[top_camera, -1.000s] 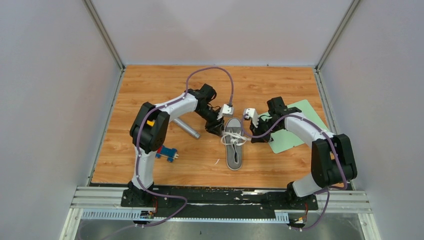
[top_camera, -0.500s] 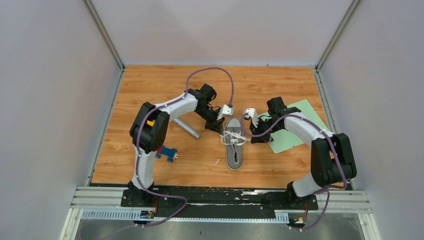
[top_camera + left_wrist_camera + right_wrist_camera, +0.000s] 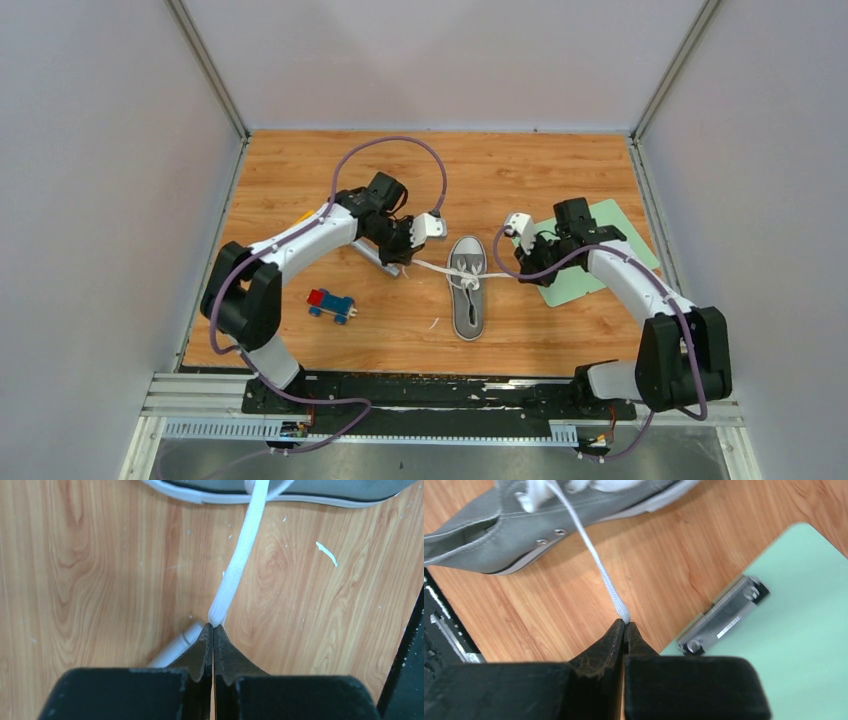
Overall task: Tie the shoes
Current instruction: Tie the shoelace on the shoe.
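Both arms are seen drawn apart from the grey sneaker since a second ago, so that its white laces are stretched out sideways; the sneaker is laid flat near the middle of the wooden table, toe toward the far wall; the left gripper is held left of the sneaker, jaws pressed together on one lace end; the right gripper is held right of the sneaker, jaws pinched on the other lace end; a green clipboard is seen right of the sneaker; a metal cylinder and a toy car are seen left of it.
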